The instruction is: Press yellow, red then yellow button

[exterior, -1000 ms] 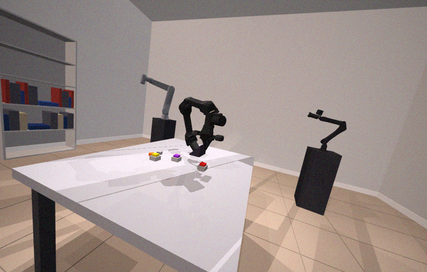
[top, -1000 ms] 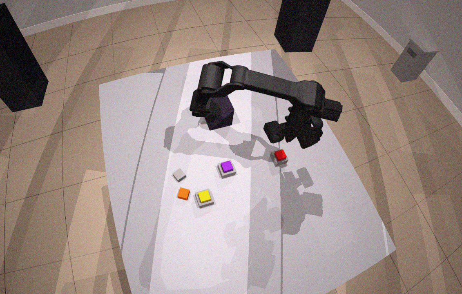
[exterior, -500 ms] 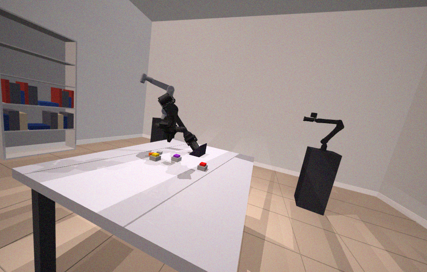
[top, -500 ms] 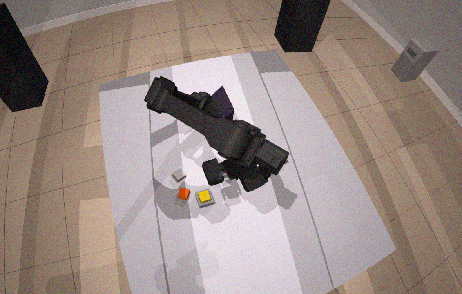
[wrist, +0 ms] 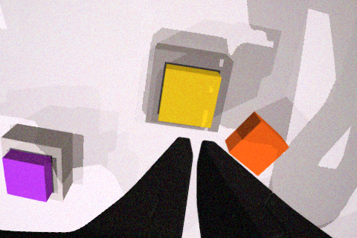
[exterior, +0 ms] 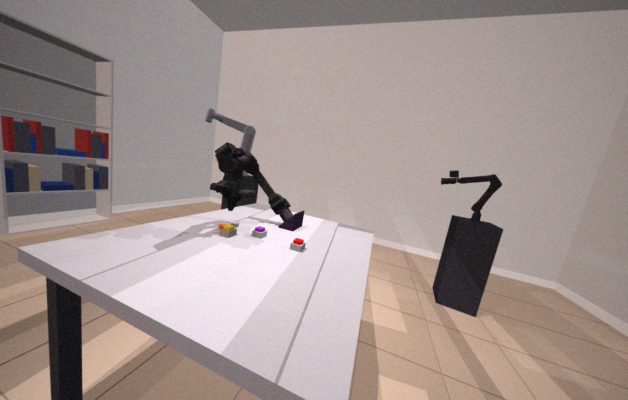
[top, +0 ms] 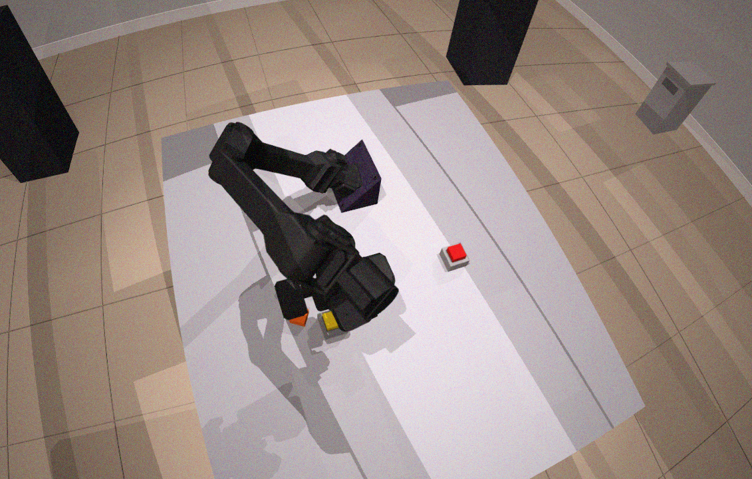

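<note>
Though near, yellow button point(wrist: 187, 95) beyond hand point(wrist: 195, 146)

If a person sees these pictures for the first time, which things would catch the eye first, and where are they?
The black arm bends over the white table, its shut gripper pointing at the yellow button. An orange block lies close beside that button, apart from it, and a purple button sits on the other side. The red button stands alone, away from the arm.
</note>
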Tool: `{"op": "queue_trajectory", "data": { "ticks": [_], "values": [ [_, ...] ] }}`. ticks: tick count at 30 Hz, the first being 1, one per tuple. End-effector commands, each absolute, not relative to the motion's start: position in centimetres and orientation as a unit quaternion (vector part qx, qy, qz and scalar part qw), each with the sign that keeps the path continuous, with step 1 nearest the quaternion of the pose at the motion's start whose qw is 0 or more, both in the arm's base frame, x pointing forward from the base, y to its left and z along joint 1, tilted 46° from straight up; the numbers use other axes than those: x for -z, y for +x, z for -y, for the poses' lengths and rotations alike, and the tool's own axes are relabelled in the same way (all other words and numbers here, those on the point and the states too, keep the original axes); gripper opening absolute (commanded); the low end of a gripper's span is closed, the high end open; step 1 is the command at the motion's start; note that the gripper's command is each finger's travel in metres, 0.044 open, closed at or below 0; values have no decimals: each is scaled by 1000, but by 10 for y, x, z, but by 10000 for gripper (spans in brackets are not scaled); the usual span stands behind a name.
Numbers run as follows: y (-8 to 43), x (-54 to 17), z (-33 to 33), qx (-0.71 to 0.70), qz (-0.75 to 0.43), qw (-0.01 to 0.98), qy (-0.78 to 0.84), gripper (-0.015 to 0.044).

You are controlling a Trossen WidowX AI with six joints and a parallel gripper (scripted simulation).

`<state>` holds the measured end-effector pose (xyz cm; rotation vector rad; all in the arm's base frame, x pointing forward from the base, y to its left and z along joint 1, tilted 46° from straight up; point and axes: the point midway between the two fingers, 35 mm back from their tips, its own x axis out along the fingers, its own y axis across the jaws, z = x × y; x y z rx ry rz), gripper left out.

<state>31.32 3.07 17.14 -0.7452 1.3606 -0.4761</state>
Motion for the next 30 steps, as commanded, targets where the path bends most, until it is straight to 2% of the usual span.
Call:
{"op": "queue_trajectory", "data": {
  "ticks": [1, 30],
  "values": [
    [315, -146, 1, 221, -621, 678, -325, 20],
    [320, -120, 28, 222, -621, 678, -325, 20]
  ]
}}
